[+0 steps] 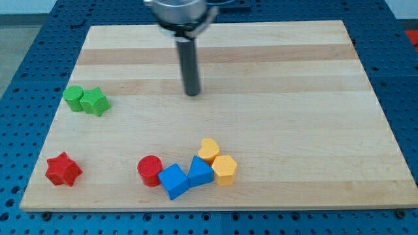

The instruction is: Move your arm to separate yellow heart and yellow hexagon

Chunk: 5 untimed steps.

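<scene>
Approach stage of the separating task: my tip (192, 94), the lower end of the straight dark rod, rests on the pale wooden worktop (294, 98) with nothing touching it; the arm carries no gripper, so nothing opens or closes and nothing is held. Well below my tip and slightly toward the view's right lie the small yellow heart-shaped block (209, 149) and, just beyond it and further right, the yellow hexagonal block (225, 170); the two appear to touch or nearly touch. Pressed against their left sides is a blue triangular block (200, 172), with a blue cube-like block (173, 181) and then a red cylindrical block (149, 170) further left. Far to my tip's left sit a green cylinder (73, 98) and a green star-like block (95, 101), with a red star-shaped block (63, 170) below them. Judged from this layout, the next move calls for bringing my tip down the view toward the seam between the two yellow blocks, then wedging one away without dragging the blue triangular block along.
</scene>
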Available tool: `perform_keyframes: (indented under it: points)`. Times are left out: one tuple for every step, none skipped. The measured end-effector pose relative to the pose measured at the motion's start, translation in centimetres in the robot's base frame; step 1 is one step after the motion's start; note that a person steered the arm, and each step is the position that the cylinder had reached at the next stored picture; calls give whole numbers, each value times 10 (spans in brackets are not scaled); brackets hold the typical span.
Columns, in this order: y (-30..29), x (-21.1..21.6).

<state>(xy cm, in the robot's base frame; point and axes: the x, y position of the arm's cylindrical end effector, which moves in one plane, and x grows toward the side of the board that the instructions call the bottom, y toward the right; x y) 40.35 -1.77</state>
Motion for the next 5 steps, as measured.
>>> perform_keyframes:
  points:
    - [72,19]
    - [110,33]
    - [124,35]
    - [130,35]
    - [135,35]
